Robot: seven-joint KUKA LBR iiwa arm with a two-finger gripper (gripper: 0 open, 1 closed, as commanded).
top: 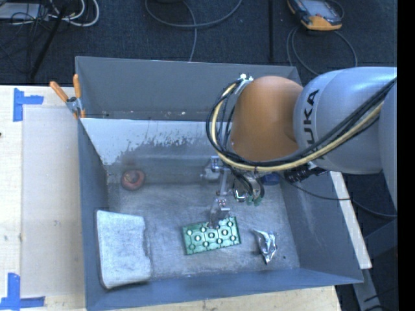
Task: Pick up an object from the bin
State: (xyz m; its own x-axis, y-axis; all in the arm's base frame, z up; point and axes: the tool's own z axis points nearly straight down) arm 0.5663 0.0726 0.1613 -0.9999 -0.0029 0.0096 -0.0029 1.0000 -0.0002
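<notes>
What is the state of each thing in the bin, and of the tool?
Tool: low, over the green plate's far edge.
Green plate: lying flat, not lifted.
Pale cloth pad: lying flat, near left.
Brown round thing: resting apart, far left.
Silvery scrap: crumpled, lying loose right of the plate.

Cloth [123, 248], board [211, 236], disc [133, 179], foil [266, 245]: one each

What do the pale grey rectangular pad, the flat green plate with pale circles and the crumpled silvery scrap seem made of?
Pale grey rectangular pad: probably cloth or sponge, matte, fuzzy surface. Flat green plate: likely plastic or circuit board, crisp edges. Crumpled silvery scrap: apparently foil or metal, bright glints.
</notes>
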